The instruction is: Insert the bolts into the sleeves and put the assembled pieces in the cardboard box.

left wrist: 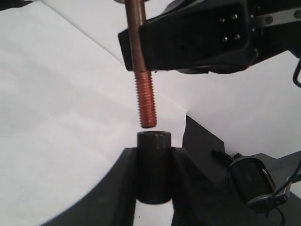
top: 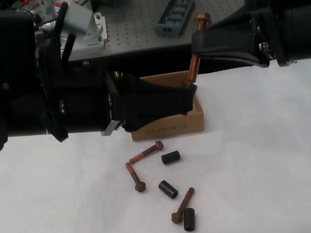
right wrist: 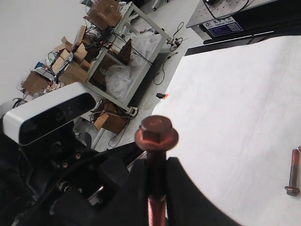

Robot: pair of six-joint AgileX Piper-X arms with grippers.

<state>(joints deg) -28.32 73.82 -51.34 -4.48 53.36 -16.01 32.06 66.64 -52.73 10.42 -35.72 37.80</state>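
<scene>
Left wrist view: left gripper [left wrist: 154, 183] clamps black sleeve [left wrist: 153, 141] upright. Right gripper [right wrist: 157, 183] pinches copper bolt [left wrist: 145, 94], tip just above bore, seemingly slightly off-centre. Risk: threads catch rim, bolt tilts, sleeve slips. Cardboard box [top: 171, 127] close by both grippers.

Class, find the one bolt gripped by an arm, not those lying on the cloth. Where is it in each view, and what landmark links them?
High view: bolt right of centre, slanting in the right gripper, by the cardboard box.
Left wrist view: tip down, just above the sleeve in the left gripper.
Right wrist view: head toward the camera, between the fingers.
Shared landmark: the right gripper.
</scene>
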